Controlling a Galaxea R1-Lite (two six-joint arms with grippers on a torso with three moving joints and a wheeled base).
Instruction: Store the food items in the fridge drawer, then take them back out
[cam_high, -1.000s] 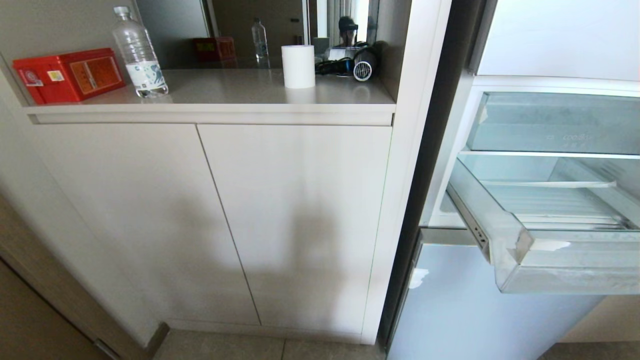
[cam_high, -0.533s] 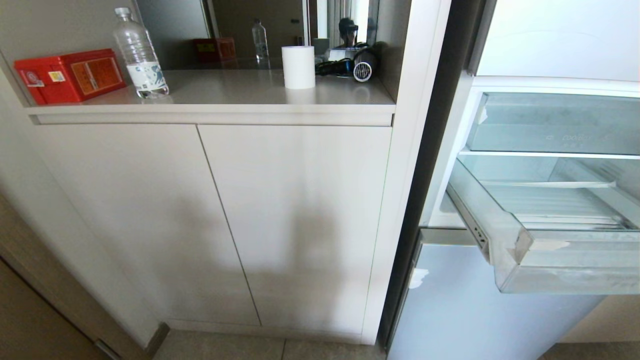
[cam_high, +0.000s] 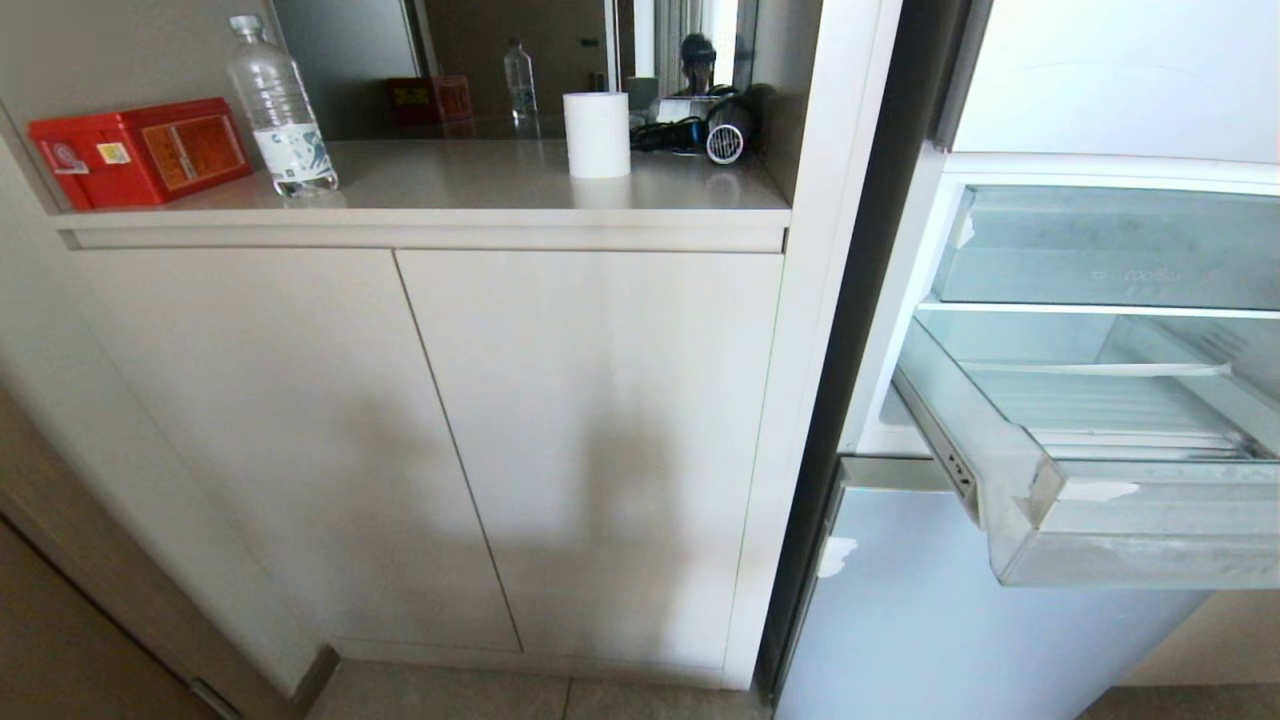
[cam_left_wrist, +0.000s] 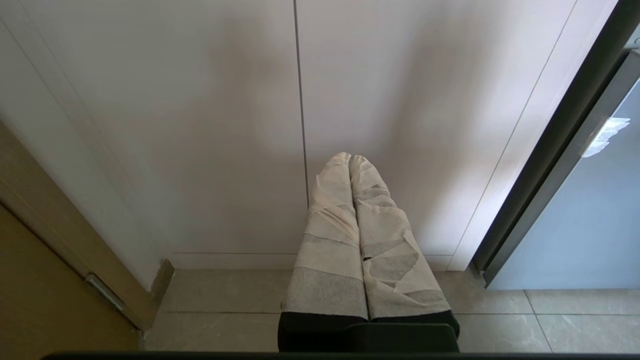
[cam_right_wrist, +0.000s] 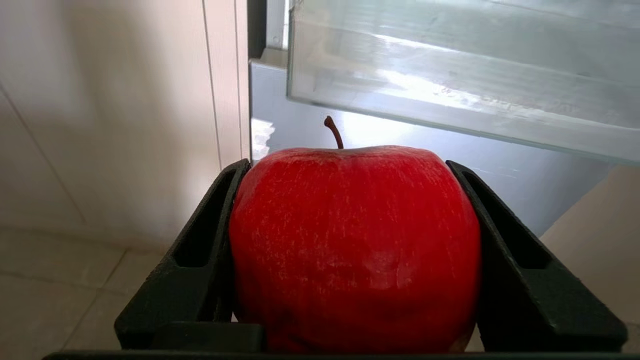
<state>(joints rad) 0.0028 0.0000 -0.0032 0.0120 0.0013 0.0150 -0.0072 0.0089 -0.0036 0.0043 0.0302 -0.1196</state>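
Note:
A smooth bright red apple (cam_right_wrist: 355, 240) with a short stem, one of the food items, fills the right wrist view. My right gripper (cam_right_wrist: 347, 165) is shut on it, one black finger on each side. It hangs low, just below and in front of the fridge drawer (cam_right_wrist: 450, 80). The drawer (cam_high: 1130, 545) is clear frosted plastic with a ribbed floor. It stands pulled out at the right of the head view, and the part of it in view holds nothing. My left gripper (cam_left_wrist: 350, 159), its fingers wrapped in pale tape, is shut and empty, pointing at the cabinet doors. Neither arm shows in the head view.
Beige cabinet doors (cam_high: 590, 450) fill the middle. The counter above holds a red box (cam_high: 140, 150), a water bottle (cam_high: 278, 105), a white roll (cam_high: 597, 133) and a hair dryer (cam_high: 718, 130). A clear lettered bin (cam_high: 1110, 250) sits above the drawer, a grey-blue lower fridge door (cam_high: 950, 620) below.

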